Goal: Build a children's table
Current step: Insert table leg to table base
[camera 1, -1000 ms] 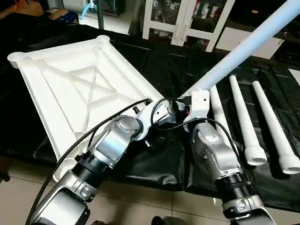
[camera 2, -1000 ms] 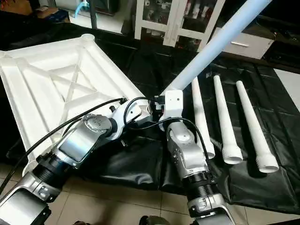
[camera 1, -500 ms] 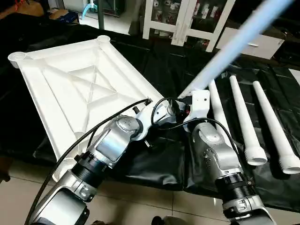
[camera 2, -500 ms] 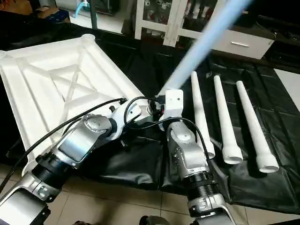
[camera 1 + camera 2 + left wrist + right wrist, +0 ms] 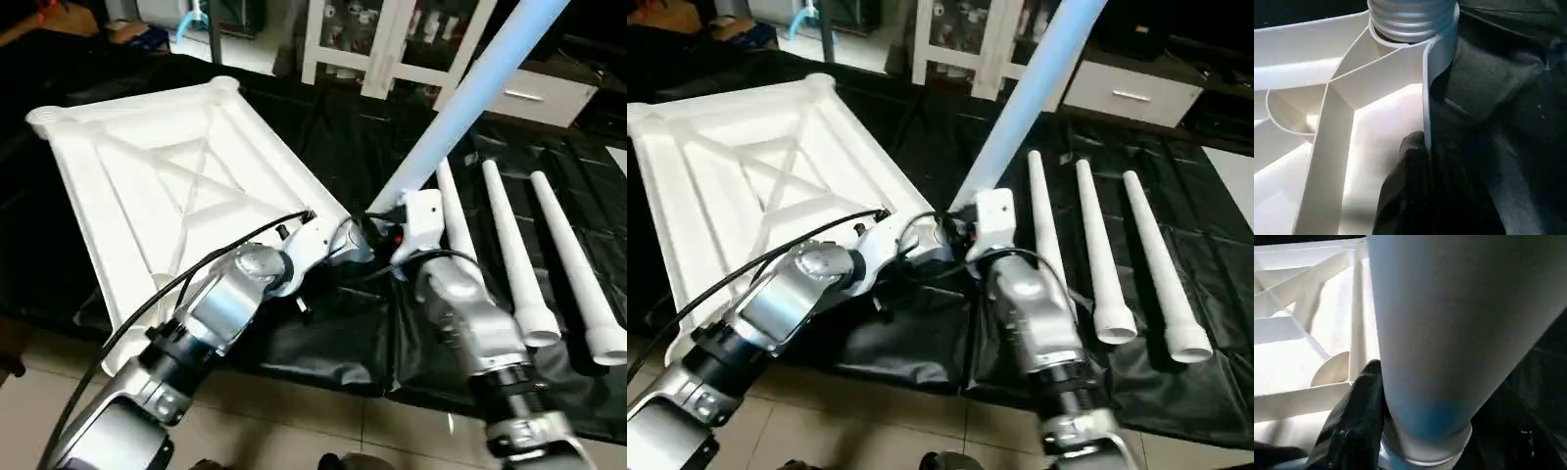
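The white table top lies underside up on a desk covered in black sheeting, its X-shaped ribs facing the camera. It occupies the left part of the desk, with one rounded corner socket at the far end and another at the far left.

At the near right corner of the top, one tapered leg rises at a slant toward the upper right, its lower end meeting the corner socket there. In the left wrist view the threaded collar sits at that socket, beside the rim of the top.

The left claw is pressed together at the rim of the top beside that socket; one black finger rests against the inner face of the edge wall. The right claw sits at the base of the slanted leg. In the right wrist view a black finger lies against the leg's lower end; the leg hides the other finger, so whether it pinches the leg cannot be told.

Three further legs lie side by side on the sheeting to the right, just beside the right forearm, wide ends toward the robot. A white glass-door cabinet stands behind the desk. Both silver forearms reach in from either side to the working corner and obscure the joint from the head views.
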Motion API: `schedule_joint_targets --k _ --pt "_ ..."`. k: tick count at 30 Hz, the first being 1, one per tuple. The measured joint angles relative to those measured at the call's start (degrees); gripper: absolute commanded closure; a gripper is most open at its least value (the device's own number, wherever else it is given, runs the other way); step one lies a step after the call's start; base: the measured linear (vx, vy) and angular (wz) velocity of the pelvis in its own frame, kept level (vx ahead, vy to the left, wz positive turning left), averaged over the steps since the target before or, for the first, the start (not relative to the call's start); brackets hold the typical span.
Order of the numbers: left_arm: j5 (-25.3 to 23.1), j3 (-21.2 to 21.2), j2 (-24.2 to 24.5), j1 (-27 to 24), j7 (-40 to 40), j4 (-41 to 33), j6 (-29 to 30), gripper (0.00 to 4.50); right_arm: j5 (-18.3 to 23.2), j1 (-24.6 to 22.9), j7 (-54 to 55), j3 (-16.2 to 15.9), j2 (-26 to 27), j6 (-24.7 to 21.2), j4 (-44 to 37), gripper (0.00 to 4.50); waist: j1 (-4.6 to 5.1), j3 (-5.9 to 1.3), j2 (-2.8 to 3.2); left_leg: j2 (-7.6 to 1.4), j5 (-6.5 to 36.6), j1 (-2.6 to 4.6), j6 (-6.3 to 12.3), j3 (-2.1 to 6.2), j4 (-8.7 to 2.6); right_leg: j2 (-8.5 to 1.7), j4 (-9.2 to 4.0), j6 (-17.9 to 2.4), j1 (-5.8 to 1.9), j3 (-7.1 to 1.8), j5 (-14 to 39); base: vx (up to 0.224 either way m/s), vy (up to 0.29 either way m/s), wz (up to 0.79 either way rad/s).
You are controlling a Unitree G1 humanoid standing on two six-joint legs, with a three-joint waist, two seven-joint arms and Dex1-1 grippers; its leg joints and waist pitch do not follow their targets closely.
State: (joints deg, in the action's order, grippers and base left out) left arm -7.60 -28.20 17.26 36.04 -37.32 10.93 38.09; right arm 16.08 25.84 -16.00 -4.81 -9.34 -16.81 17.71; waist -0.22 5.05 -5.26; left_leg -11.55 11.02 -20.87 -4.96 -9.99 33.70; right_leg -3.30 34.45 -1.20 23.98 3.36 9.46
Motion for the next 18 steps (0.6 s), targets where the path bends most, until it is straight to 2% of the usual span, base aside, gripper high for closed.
schedule_joint_targets --k 5,7,10,14,18 --pt "0.2 -1.1 3.5 -1.9 -3.5 -1.4 -6.2 4.50 4.4 -1.2 -8.1 1.1 -3.9 -3.5 -1.8 2.48 -0.23 -0.01 0.02 -0.01 0.0 0.00 0.02 0.00 0.07 -0.01 0.02 0.0 -0.05 0.00 0.0 0.000 0.000 0.00" --pt "0.5 -1.6 5.6 -2.6 -5.8 -1.5 -10.5 4.50 5.9 -1.5 -12.1 1.1 -5.8 -4.9 -2.2 2.48 -0.30 -0.02 0.01 -0.02 0.0 0.00 0.04 0.00 0.08 -0.01 0.02 0.0 -0.06 0.01 0.0 0.000 0.000 0.00" --pt "0.8 -1.9 8.2 -3.8 -9.1 -2.5 -14.5 4.50 6.8 -2.5 -18.0 0.9 -8.4 -6.3 -3.2 2.48 -0.44 -0.02 0.01 -0.06 0.0 -0.04 0.05 -0.01 0.13 -0.01 0.03 0.0 -0.06 0.03 0.0 0.000 0.000 0.00" --pt "0.7 -3.2 8.7 -3.9 -10.9 -2.9 -17.0 4.50 6.9 -3.2 -25.3 -0.3 -13.4 -6.3 -4.0 2.49 -1.07 -0.03 -0.01 -0.10 -0.1 -0.08 0.11 -0.16 0.18 -0.06 0.01 0.0 -0.08 0.02 0.0 0.000 0.000 0.00" --pt "0.7 -3.8 8.7 -4.1 -11.3 -2.9 -18.6 4.50 7.1 -3.3 -29.3 -0.5 -15.7 -6.9 -4.0 2.49 -1.58 -0.02 -0.03 -0.24 -0.1 -0.08 0.13 -0.42 0.19 -0.07 0.05 0.0 -0.03 0.01 0.0 0.000 0.000 0.00"
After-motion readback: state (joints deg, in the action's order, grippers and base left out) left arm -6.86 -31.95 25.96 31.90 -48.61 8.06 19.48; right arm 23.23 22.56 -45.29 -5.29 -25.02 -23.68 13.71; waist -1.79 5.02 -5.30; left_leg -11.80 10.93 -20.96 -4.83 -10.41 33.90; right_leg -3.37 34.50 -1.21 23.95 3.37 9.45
